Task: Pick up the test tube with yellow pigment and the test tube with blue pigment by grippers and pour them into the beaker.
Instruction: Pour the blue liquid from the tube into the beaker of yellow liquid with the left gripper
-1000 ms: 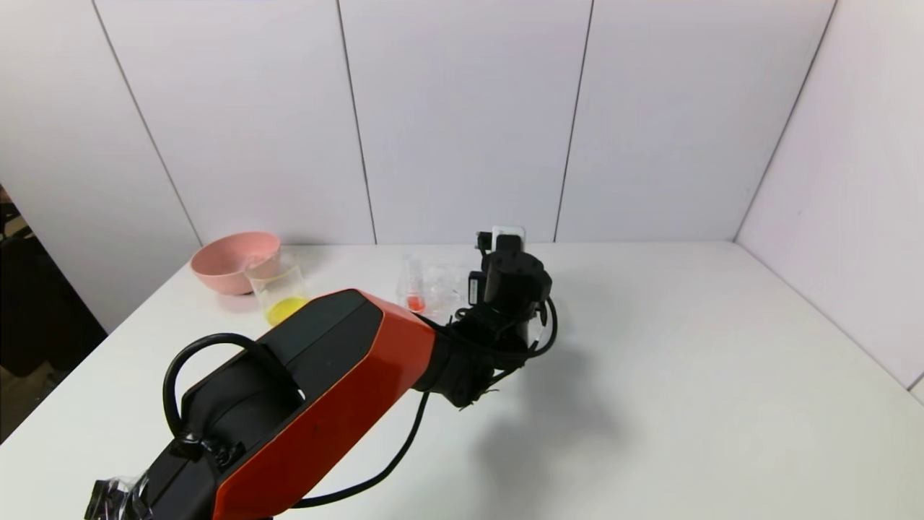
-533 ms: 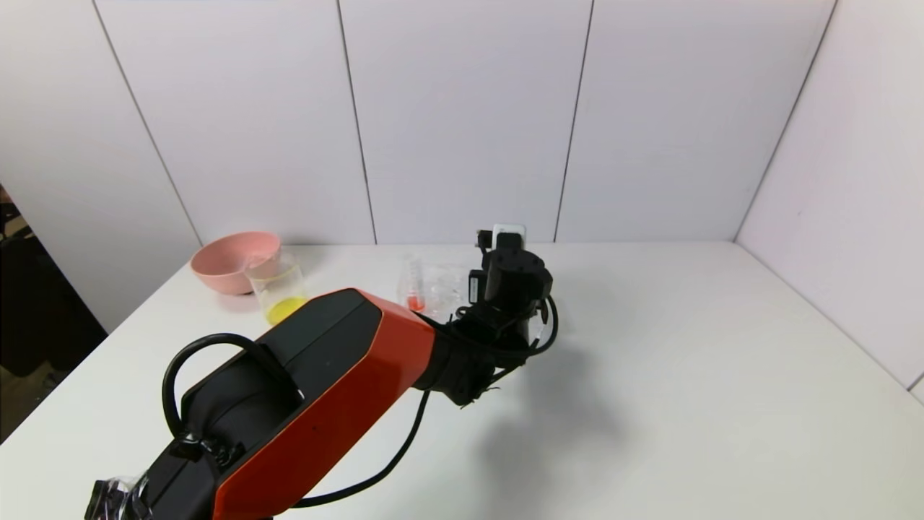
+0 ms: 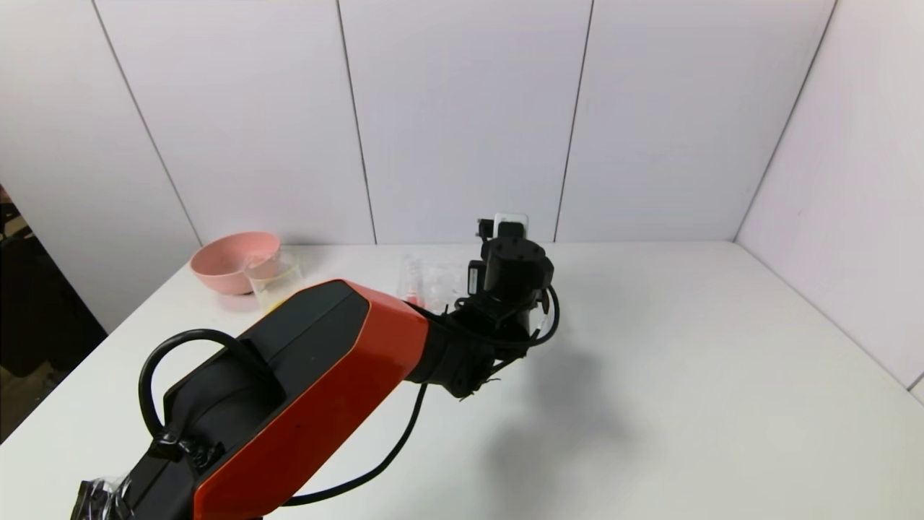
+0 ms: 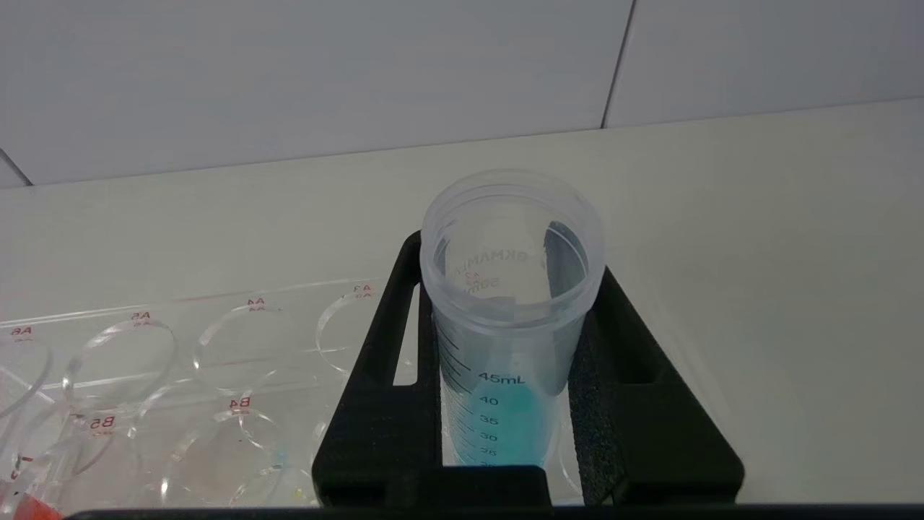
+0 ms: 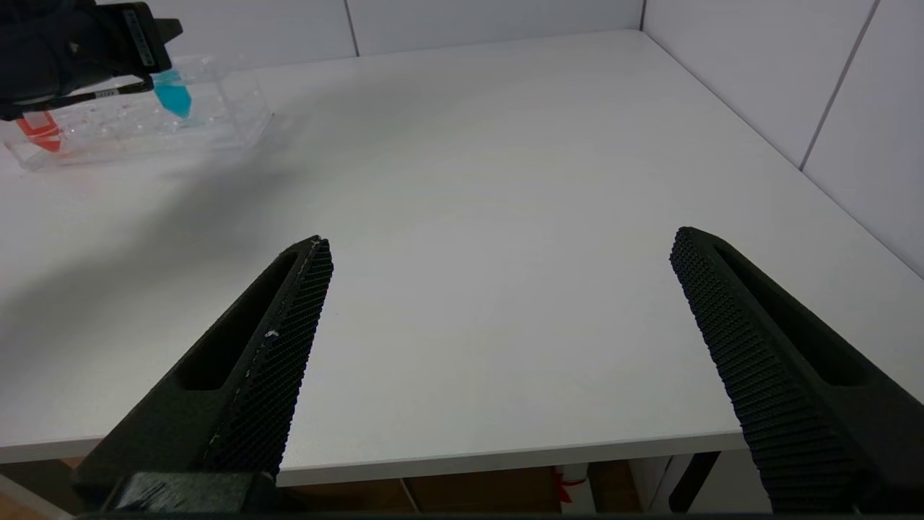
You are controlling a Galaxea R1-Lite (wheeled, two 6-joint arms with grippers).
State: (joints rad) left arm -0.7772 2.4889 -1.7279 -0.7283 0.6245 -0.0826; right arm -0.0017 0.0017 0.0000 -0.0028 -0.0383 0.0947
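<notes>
At the far left of the table (image 3: 686, 375) stands the pink bowl (image 3: 232, 260), and just beside it the beaker (image 3: 273, 282), partly hidden behind the orange and black left arm (image 3: 310, 383). The yellow tube cannot be seen in any view.

More to the right, at the back of the table, is the clear rack (image 3: 433, 280). In the left wrist view its round holes carry small red labels, seen mirrored through the plastic: A6, A5, A4 in one row, B5 and B4 in the next. A tube with red-orange liquid, the red tube (image 3: 413, 283), stands at the left end of the rack.

The left gripper (image 4: 509, 426) is over the right end of the rack and is clamped on the blue tube (image 4: 509, 325), with one black foam pad pressing on each side of it. The tube stands upright between the pads. Its wall has a printed scale where 45mL, 40, 35 and 30 can be read (there is also raised writing inside the rim, but it is too faint to read). The blue liquid reaches about the 40 mark. In the right wrist view the pointed blue bottom of the tube is still down inside a hole of the rack.

The right gripper (image 5: 498, 325) is near the front edge of the table, well apart from the rack, with its two fingers spread wide and nothing between them.
</notes>
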